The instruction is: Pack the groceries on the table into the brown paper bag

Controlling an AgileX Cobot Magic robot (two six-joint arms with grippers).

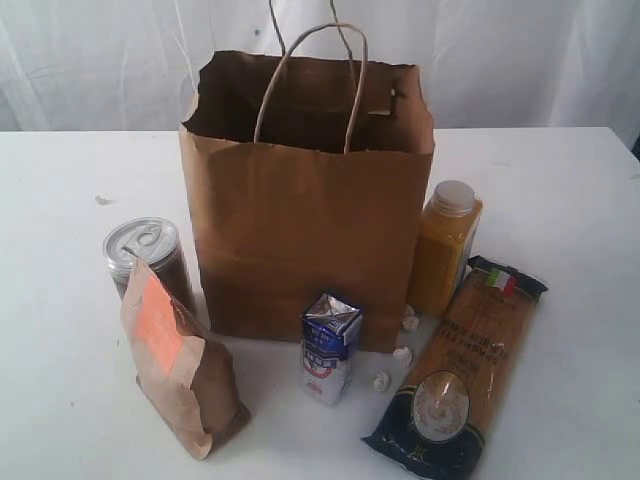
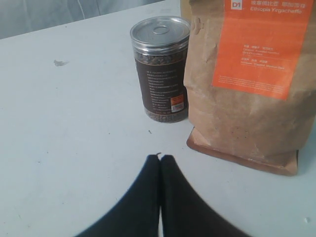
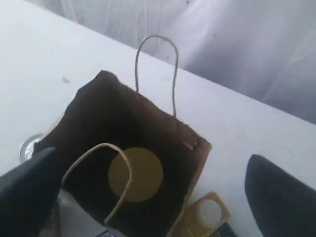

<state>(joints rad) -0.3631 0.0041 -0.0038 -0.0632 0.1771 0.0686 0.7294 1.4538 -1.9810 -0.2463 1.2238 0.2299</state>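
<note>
- Centrally in the exterior view, the brown paper bag point(image 1: 300, 240) stands upright and open on the white bench point(image 1: 570, 200), with its two loop handles sticking up.
- Inside the bag, as the right wrist camera shows, the yellow-lidded clear jar point(image 3: 136, 174) sits at the bottom, lid up.
- The right hand point(image 3: 150, 160) hangs above the bag's mouth, released, its dark fingers point(image 3: 29, 192) spread wide with nothing between them.
- The left hand point(image 2: 160, 163) is clenched on nothing, fingertips pressed together, well above the bench near the can and pouch.
- At the left of the exterior frame, the dark silver-topped can point(image 1: 145, 250) stands upright beside the bag.
- The small kraft pouch with orange label point(image 1: 175, 360) stands just in front of the can, at lower left.
- The small blue-white carton point(image 1: 330, 345) stands upright at lower centre, close to the bag.
- To the right, the orange juice bottle point(image 1: 445, 255) stands beside the bag.
- The long pasta packet point(image 1: 465, 380) lies flat at lower right, one end near the bottle.
- A few small white lumps point(image 1: 405, 352) lie between carton and packet; I cannot tell what they are.
</note>
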